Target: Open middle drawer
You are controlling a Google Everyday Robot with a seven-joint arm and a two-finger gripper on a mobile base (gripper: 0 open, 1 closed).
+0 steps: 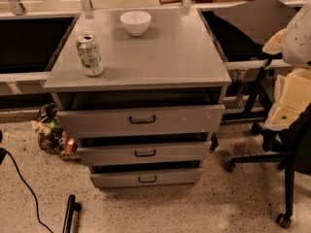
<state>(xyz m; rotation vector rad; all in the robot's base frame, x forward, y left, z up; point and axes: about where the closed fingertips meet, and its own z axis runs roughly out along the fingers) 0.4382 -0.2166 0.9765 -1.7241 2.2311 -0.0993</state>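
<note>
A grey drawer cabinet (pixel 146 57) stands in the middle of the camera view, seen from above and in front. The middle drawer (pixel 184 152) has a low plain grey front with a small black bar handle (pixel 145 153) at its centre. A dark gap shows above its front. The taller top front (pixel 97 123) with white scuffs is above it and the smallest front (pixel 116 179) is below. My right gripper is partly in view at the right edge.
A drink can (pixel 90 55) and a white bowl (pixel 135 22) stand on the cabinet top. Crumpled trash (pixel 53 132) lies on the floor at the cabinet's left. An office chair (pixel 286 149) with wheels is at the right. A black bar (pixel 69 213) and a cable (pixel 19 178) are at the lower left.
</note>
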